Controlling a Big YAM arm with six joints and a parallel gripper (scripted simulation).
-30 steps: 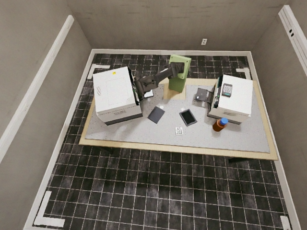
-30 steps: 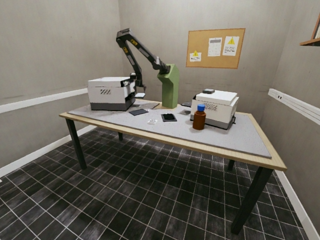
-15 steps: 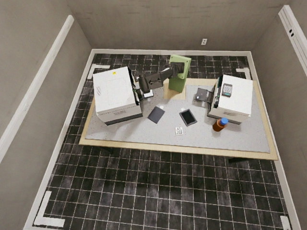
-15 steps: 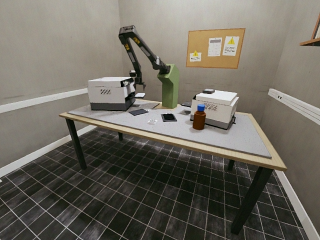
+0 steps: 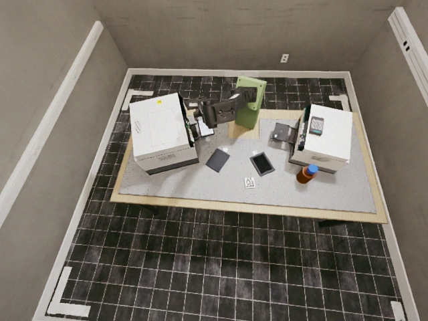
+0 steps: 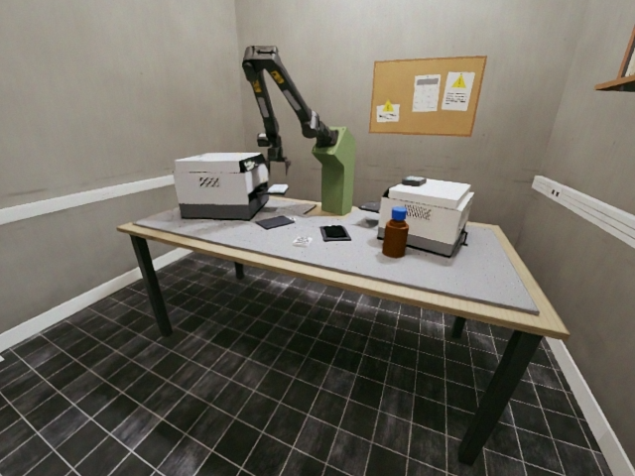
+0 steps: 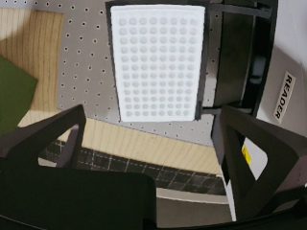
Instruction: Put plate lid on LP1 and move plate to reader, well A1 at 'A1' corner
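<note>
you see the tool fully open and holding nothing, hanging above the white well plate. the plate sits uncovered on the reader's stage, beside the reader. the bottle stands on the surface by the dispenser.

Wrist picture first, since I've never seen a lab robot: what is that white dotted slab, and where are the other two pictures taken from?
That camera rides on the gripper, whose open dark fingers hold nothing. Below it a white well plate lies on the stage of the reader. The top view looks down from above, the exterior view from across the room. They show one black arm on a green pedestal, a second white machine and a capped brown bottle.
</note>
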